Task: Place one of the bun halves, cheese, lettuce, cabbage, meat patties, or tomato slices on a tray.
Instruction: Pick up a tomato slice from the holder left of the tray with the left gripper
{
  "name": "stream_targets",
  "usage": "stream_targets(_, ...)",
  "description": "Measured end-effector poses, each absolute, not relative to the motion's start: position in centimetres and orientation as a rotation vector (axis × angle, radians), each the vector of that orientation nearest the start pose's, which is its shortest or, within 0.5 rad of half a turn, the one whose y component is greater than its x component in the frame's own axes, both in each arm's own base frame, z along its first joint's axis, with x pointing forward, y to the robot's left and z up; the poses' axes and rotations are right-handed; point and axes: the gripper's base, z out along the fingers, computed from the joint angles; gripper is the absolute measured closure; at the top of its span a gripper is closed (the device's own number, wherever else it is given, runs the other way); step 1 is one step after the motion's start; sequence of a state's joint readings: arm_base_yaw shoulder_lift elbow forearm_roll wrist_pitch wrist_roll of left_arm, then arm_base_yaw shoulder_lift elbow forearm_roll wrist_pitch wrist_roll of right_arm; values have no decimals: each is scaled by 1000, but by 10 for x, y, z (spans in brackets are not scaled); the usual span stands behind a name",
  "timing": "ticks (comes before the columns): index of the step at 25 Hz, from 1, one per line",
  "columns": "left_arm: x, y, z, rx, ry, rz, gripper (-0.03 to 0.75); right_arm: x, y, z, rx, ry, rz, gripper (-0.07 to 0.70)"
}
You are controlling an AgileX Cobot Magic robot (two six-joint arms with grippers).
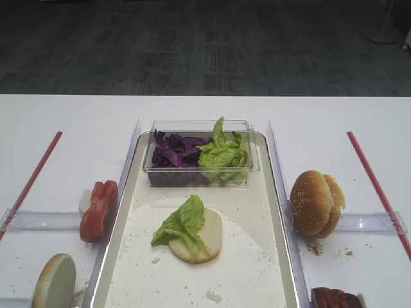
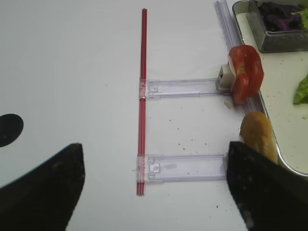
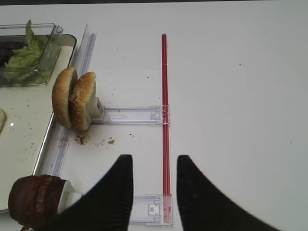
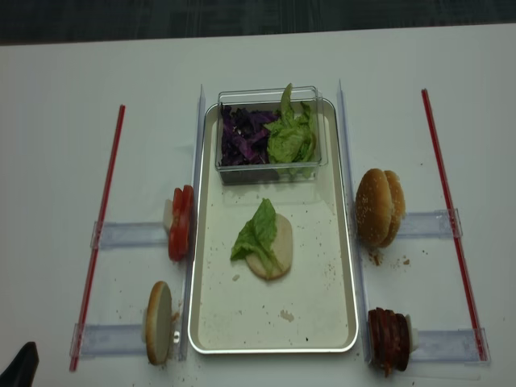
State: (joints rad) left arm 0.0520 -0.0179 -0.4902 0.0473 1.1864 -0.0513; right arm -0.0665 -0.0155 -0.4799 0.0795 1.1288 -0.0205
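The metal tray [image 1: 276, 212] lies in the middle of the table. On its floor is a bun half [image 1: 207, 239] with a lettuce [image 1: 183, 223] leaf on top. Cabbage [image 1: 176, 151] fills the left part of a clear tub. Tomato slices [image 2: 245, 72] stand on edge left of the tray, with another bun half [image 2: 260, 134] nearer. Right of the tray stand two bun halves [image 3: 74, 98] and the meat patties [image 3: 33, 199]. No cheese is in view. My left gripper [image 2: 155, 147] is wide open over bare table, and my right gripper [image 3: 155, 159] is open and empty.
A clear tub [image 1: 250, 168] with more lettuce sits at the tray's far end. Red strips [image 4: 103, 218] [image 4: 447, 210] run along both sides, joined to clear plastic holders [image 2: 180, 86] [image 3: 130, 114]. Crumbs [image 3: 91, 140] lie by the right buns. The table's far edge meets dark floor.
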Motion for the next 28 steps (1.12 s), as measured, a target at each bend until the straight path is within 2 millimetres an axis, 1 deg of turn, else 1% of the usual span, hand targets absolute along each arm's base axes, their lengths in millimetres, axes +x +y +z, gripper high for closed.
stream_targets(5,-12,3,265,-118,2160,58,160,-8,7,266,42,2114,44,364)
stream_targets(8,-4,4,265,-119,2221,59,160,-8,7,266,42,2114,44,364)
stream_targets(15,34,6,261,-125,2495,62,160,-8,7,266,42,2114,44,364)
stream_targets(21,68,8,248,-129,2745,65,160,-8,7,266,42,2114,44,379)
stream_targets(28,92,9,233,-132,2929,64,160,-8,7,266,42,2114,44,412)
